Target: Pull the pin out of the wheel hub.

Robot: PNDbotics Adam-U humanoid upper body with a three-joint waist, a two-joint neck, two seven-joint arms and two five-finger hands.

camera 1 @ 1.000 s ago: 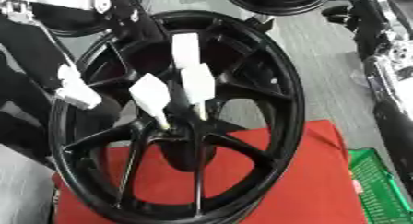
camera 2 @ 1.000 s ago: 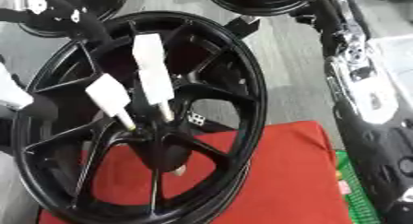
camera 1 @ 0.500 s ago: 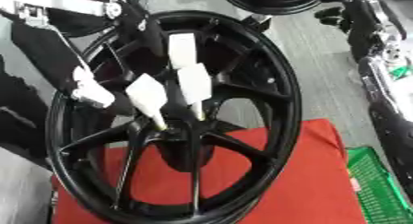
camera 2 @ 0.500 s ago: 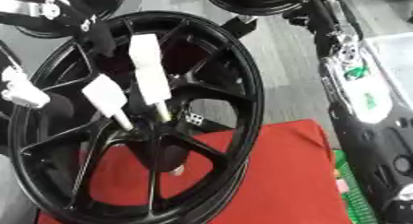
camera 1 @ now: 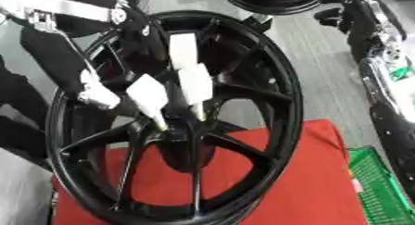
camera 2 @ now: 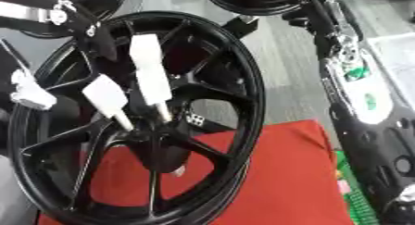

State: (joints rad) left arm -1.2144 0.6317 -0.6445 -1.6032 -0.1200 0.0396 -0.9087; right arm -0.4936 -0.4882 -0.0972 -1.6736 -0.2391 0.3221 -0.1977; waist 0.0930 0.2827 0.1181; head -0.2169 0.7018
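Wheel hub (camera 1: 174, 138) lying face up on red mat (camera 1: 275, 182), black spokes fanning from centre. Left hand (camera 1: 150, 96) reaching in from 10 o'clock, white-tipped fingers (camera 1: 194, 83) straight and pressed down toward hub centre; pin itself hard to make out beneath the fingertips. Right hand's arm along 3 o'clock edge, dark fingers in sight at top right, state impossible to tell. Green basket (camera 1: 381, 187) at 4 o'clock.
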